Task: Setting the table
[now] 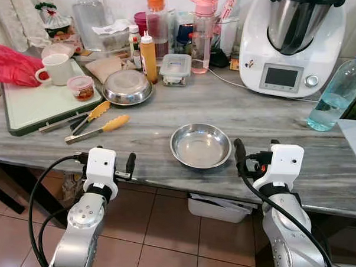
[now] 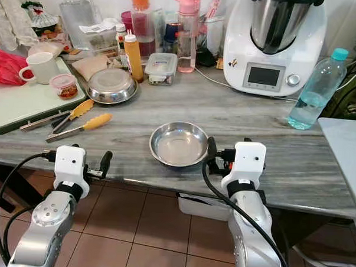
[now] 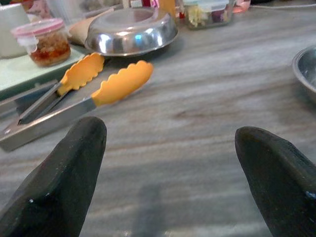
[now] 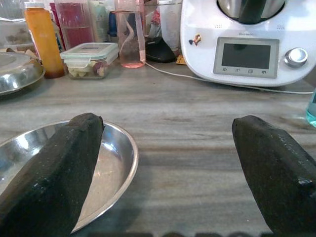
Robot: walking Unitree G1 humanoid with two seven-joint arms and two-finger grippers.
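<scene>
- The shallow steel bowl (image 1: 200, 146) sits upright and empty on the grey marble-look table (image 1: 167, 109), close to its front edge and just left of the right gripper (image 1: 257, 153).
- The right gripper hovers at the table's edge with its fingers spread wide and holding nothing; one finger overlaps the bowl's rim in the right wrist view.
- The left gripper (image 1: 109, 161) is likewise spread and empty, low at the front edge and well left of the bowl, pointing toward the yellow-tipped tongs (image 1: 97, 129).
- The bowl looks light, rigid and unbreakable, but polished and slippery; the thin rim is probably the only hold, one finger inside and one outside.
- A pinch on one side may tip it, so a firm, level lift seems wise.
- Bare tabletop lies all around the bowl, widest to its right toward the water bottle (image 1: 340, 90).
- The back is crowded: an upturned steel dish (image 1: 128, 87), a sauce bottle (image 1: 148, 57), a food container (image 1: 175, 69) and a white kitchen machine (image 1: 291, 44).
</scene>
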